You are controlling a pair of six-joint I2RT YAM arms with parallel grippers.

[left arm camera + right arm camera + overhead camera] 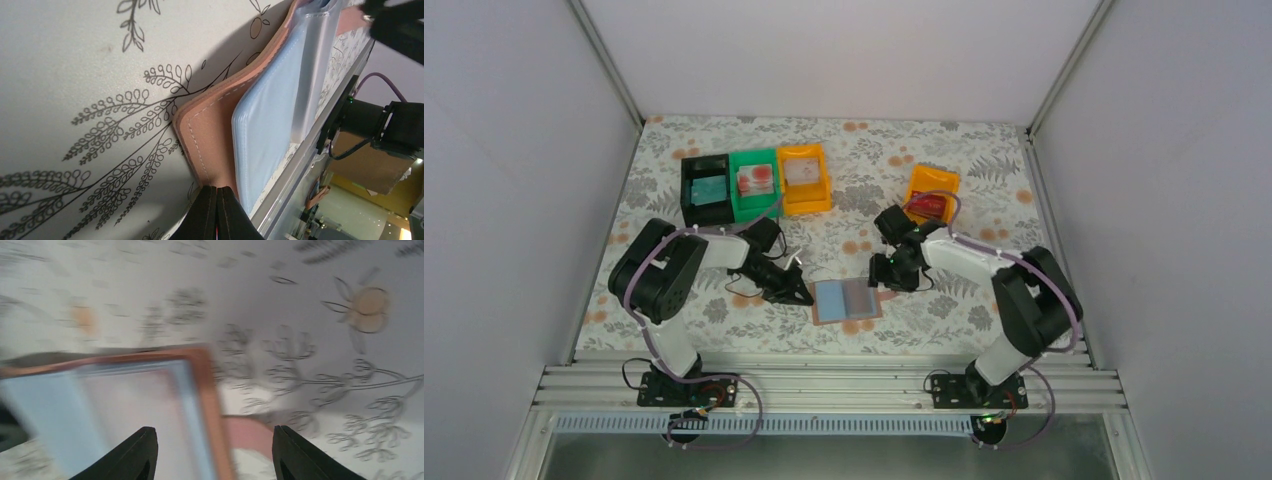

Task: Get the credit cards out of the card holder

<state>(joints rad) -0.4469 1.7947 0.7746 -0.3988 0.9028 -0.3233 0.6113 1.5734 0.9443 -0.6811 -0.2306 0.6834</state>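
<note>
Card holder (846, 300) lies open on desk (864, 170) between arms, some credit cards (755, 180) already in bins (754, 155), a pinkish one maybe left inside; left claw (216, 215) pinched shut at its edge, right claw (212, 450) open above.

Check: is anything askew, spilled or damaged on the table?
Nothing stands out. The card holder lies open on the table; the black bin, green bin, orange bin and separate right-hand orange bin all stand upright.
</note>
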